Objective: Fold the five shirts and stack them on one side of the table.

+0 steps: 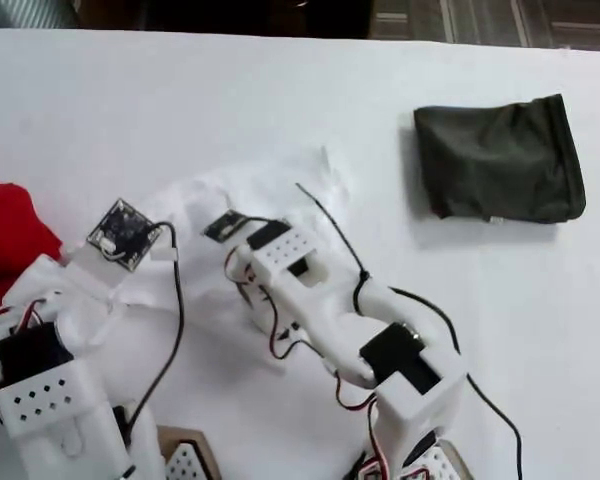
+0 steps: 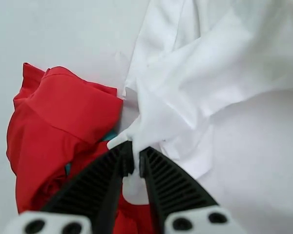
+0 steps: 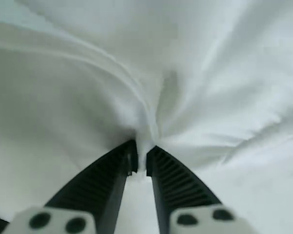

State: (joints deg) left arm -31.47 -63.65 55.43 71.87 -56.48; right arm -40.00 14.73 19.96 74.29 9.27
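The task looks to be at an early stage. One dark green shirt (image 1: pixel 500 160) lies folded into a neat rectangle on the far right of the bench (image 1: pixel 180 90), well apart from everything else; it is likely the start of the stack, with nothing on it yet.

The white shirt (image 1: pixel 270 190) is the one in hand. It lies rumpled near the middle of the bench, with no clean fold in it. The left end effector (image 2: pixel 135 158) is closed to a narrow pinch on a bunched edge of the white cloth, just beside the red shirt (image 2: pixel 63 122). The right end effector (image 3: pixel 141 156) is likewise clamped on a gathered ridge of the white fabric.

The red shirt sits crumpled at the left edge of the bench, unfolded. A sliver of teal cloth (image 2: pixel 110 134) peeks from under it, perhaps another garment.

So one shirt seems finished, while the white needs spreading, folding and stacking, and the red and the rest remain to do.
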